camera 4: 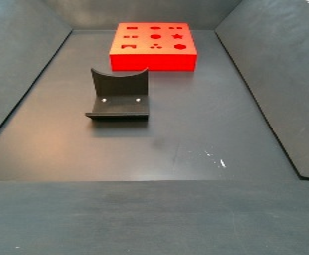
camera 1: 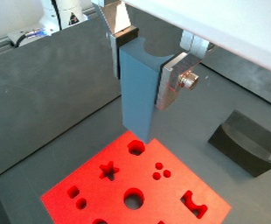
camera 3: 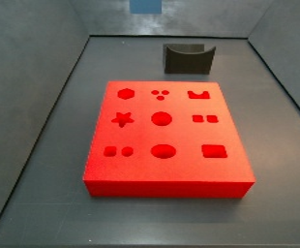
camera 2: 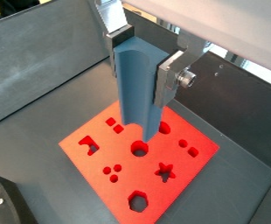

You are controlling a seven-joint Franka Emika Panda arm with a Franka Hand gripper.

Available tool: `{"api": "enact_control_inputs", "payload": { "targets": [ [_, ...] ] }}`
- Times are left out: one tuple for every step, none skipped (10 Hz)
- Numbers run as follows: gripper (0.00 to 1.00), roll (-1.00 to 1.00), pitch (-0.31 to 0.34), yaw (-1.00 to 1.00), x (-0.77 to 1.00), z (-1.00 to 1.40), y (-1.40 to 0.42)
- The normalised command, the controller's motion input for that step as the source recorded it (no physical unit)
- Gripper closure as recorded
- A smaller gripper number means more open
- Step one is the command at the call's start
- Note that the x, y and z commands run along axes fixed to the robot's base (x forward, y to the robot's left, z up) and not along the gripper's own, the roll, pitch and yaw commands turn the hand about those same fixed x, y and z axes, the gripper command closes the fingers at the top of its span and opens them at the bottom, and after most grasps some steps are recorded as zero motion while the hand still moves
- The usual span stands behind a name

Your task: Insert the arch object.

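My gripper [camera 1: 144, 66] is shut on a tall blue arch piece [camera 1: 138, 96] and holds it upright above the red block [camera 1: 114, 188]. Both wrist views show the silver fingers [camera 2: 170, 74] clamping the piece [camera 2: 138, 96] near its upper end, where the curved notch shows. The piece's lower end hangs over the block's far edge [camera 2: 103, 144], apart from it. The arch-shaped slot [camera 3: 199, 94] sits at a corner of the block [camera 3: 165, 165]. In a side view only a blue tip [camera 3: 146, 5] shows at the frame edge. The gripper is out of the other side view.
The dark fixture [camera 3: 187, 58] stands on the grey floor beside the block, and it also shows in the other side view [camera 4: 118, 95] and in both wrist views [camera 1: 246, 140]. Grey walls [camera 3: 49, 87] enclose the floor. The block [camera 4: 154, 62] has several other shaped holes.
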Motion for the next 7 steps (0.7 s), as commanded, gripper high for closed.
{"api": "enact_control_inputs", "payload": {
  "targets": [
    [1.0, -0.04, -0.041, 0.0, 0.29, -0.39, 0.0],
    [1.0, 0.0, -0.053, 0.0, 0.63, -0.69, 0.05],
    [1.0, 0.01, -0.079, 0.0, 0.92, -0.68, 0.02],
    [1.0, 0.0, -0.126, 0.0, 1.0, -0.49, 0.08],
    [1.0, 0.0, -0.15, 0.0, 1.0, -0.42, 0.1],
    [1.0, 0.0, -0.116, 0.0, 1.0, -0.35, 0.17],
    [1.0, 0.02, -0.083, 0.0, 1.0, -0.33, 0.21]
  ]
}}
